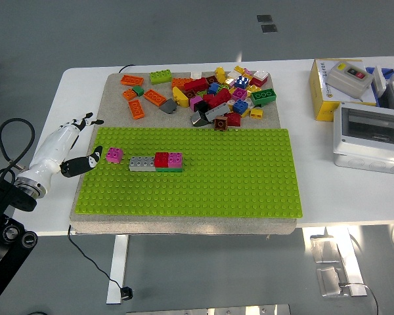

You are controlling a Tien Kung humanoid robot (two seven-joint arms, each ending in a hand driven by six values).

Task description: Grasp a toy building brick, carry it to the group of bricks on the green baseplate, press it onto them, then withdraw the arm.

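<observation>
Our left hand (71,146) hangs at the left edge of the green baseplate (203,190), its fingers loosely spread and holding nothing. The dark thumb tip points at a pink brick (114,155) that sits on the baseplate just left of the row of bricks (156,161), a small gap between them. We judge the brick placed and the step in hand to be drawing the arm away. To do it well, we lift clear before moving left, so the thumb does not catch the pink brick. Left of the baseplate the white surface (72,92) is bare up to its edge, giving free room. The pile of loose bricks (213,92) lies well apart at the far side, and the boxes (361,111) stand far to the right.
</observation>
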